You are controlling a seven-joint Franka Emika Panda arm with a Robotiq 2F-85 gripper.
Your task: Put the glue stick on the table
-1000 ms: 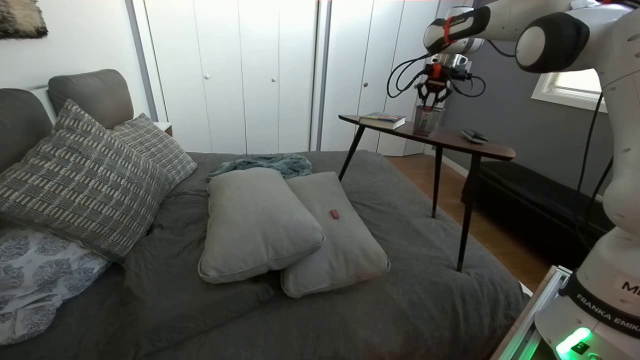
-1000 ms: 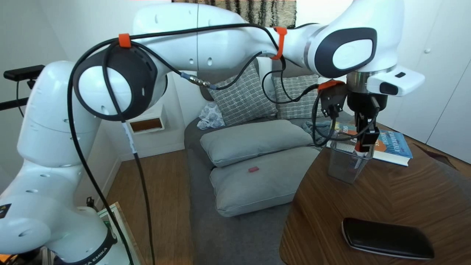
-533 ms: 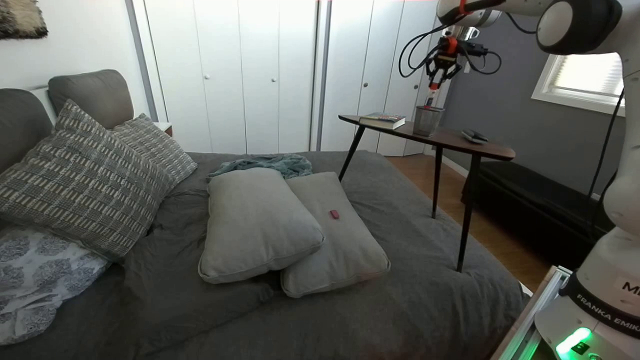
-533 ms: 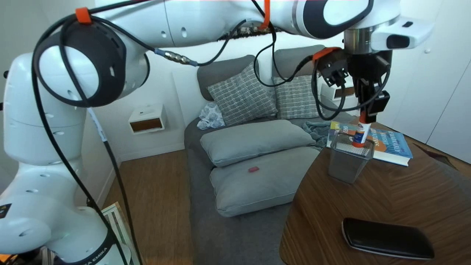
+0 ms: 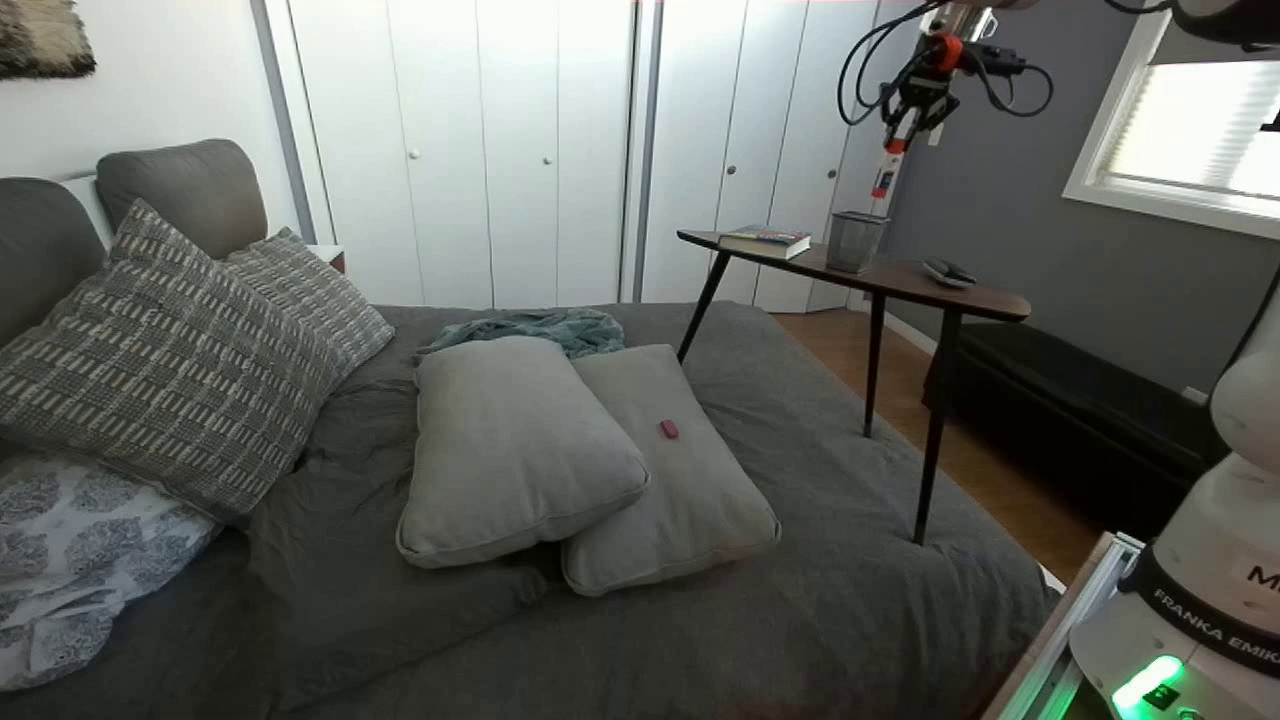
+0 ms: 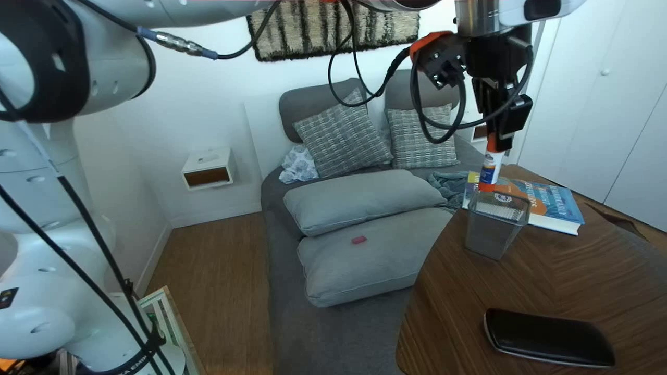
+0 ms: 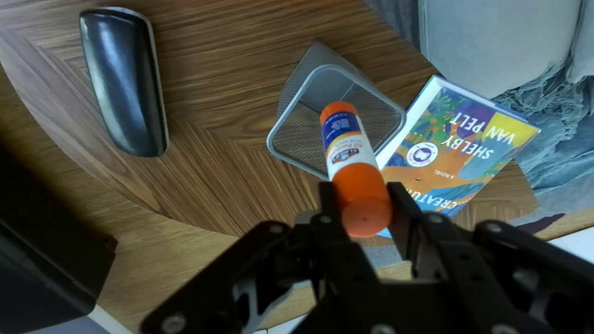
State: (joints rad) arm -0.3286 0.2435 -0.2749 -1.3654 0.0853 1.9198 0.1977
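Note:
The glue stick (image 7: 349, 144) is a white and blue tube with orange ends. My gripper (image 7: 361, 185) is shut on its upper orange end, one finger on each side. The stick hangs slightly tilted; it also shows in both exterior views (image 5: 886, 175) (image 6: 490, 169). Its lower end is just above the rim of a grey mesh cup (image 6: 492, 232), and in the wrist view it overlaps the cup's opening (image 7: 297, 162). The dark brown table (image 6: 552, 281) lies below, with the cup standing on it. The table also shows in an exterior view (image 5: 985, 295).
A book (image 7: 445, 148) lies beside the cup on the table. A black case (image 6: 547, 337) lies on the table's other side. A small reddish block (image 5: 669, 429) lies on a grey pillow (image 5: 690, 500) on the bed. Black cables (image 6: 448, 135) loop beside the gripper.
My gripper has risen, lifting the glue stick up out of the mesh cup. The arm has drawn back somewhat. The cup, book and case have not moved.

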